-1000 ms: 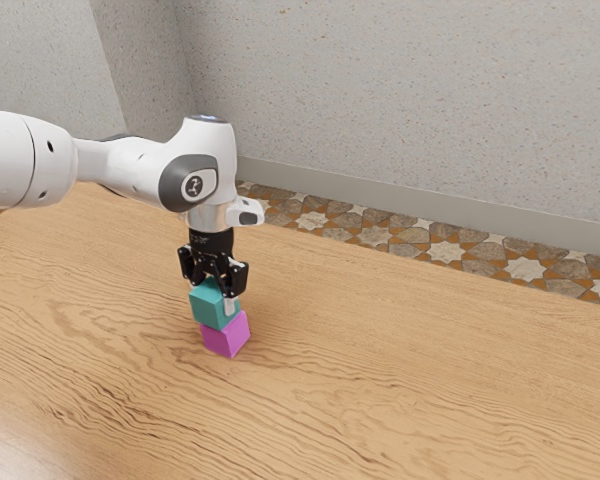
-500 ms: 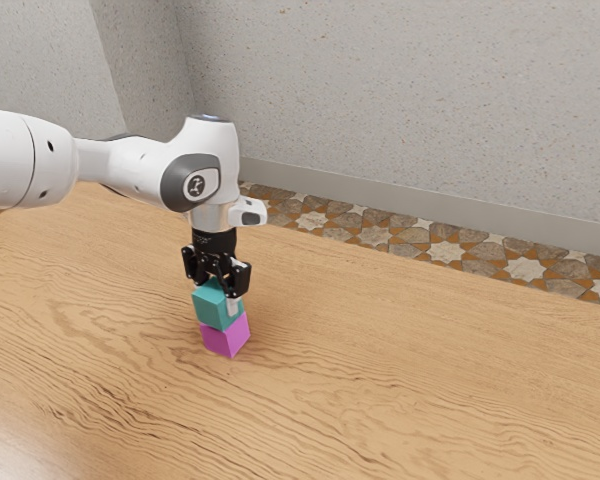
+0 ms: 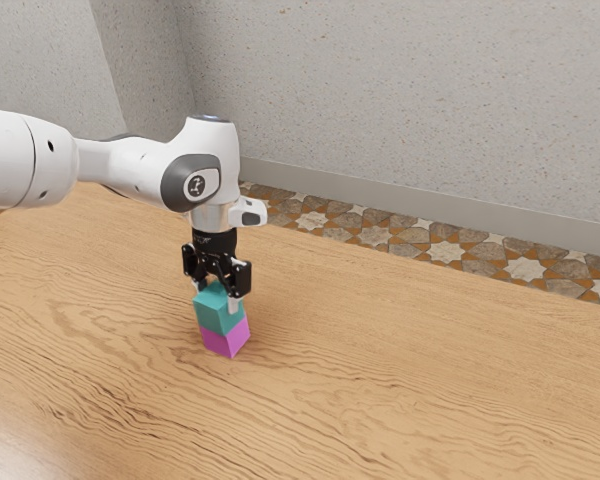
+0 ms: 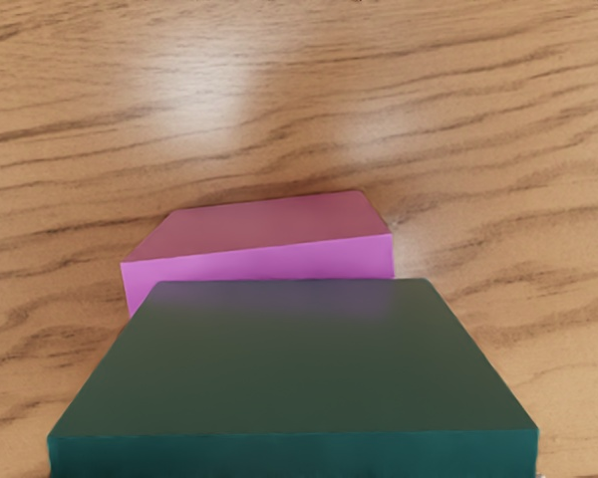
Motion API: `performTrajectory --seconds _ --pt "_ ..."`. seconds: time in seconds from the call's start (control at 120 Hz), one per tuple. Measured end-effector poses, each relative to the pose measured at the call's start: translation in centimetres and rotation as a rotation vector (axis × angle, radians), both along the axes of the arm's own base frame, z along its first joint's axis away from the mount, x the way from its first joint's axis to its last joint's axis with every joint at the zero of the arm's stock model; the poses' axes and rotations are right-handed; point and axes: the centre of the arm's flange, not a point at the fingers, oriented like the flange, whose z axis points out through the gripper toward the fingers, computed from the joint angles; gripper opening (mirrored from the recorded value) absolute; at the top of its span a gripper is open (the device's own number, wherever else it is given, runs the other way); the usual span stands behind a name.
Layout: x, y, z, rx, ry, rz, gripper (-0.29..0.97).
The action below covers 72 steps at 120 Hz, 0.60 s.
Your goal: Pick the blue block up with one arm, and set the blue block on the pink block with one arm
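Close-up: blue block (image 4: 294,373) over pink block (image 4: 264,239); wooden table (image 4: 478,110) beneath.

A wood-grain table (image 3: 400,370) stands before grey speckled walls (image 3: 410,90) and a star-patterned tile floor (image 3: 450,250).

Matt smooth blue block (image 3: 218,305), matt pink block (image 3: 227,339), grained wooden table (image 3: 400,380) with soft sheen, rough speckled wall (image 3: 400,90)

The exterior view looks from beside the arm (image 3: 120,170), slightly from above and not near, over the table (image 3: 430,380) toward the wall (image 3: 430,100); the wrist view looks steeply down from very near. Both share the blue block (image 3: 216,302), the pink block (image 3: 226,338) and the wood around them.
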Motion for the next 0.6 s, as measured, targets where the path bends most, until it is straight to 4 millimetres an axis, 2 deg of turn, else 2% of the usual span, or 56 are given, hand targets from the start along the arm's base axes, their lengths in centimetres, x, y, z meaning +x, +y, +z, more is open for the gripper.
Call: performTrajectory --seconds 0.067,0.183,0.25,0.325,0.408,0.458,0.542,0.6 --pt "0.1 0.0 1.8 0.005 -0.022 0.000 0.59" --pt "-0.8 0.0 9.1 0.035 -0.093 -0.001 0.63" --pt "-1.2 0.0 12.0 0.045 -0.111 0.001 0.64" --pt "-2.1 -0.3 16.7 0.061 -0.159 0.000 0.65" --pt "-2.4 -2.8 22.8 0.064 -0.236 -0.033 0.66" --pt "-3.2 -4.8 25.5 0.060 -0.268 -0.061 0.67" --pt "-4.3 -6.9 29.0 0.046 -0.308 -0.089 0.67" --pt "-5.0 -7.8 30.1 0.040 -0.314 -0.100 0.67"
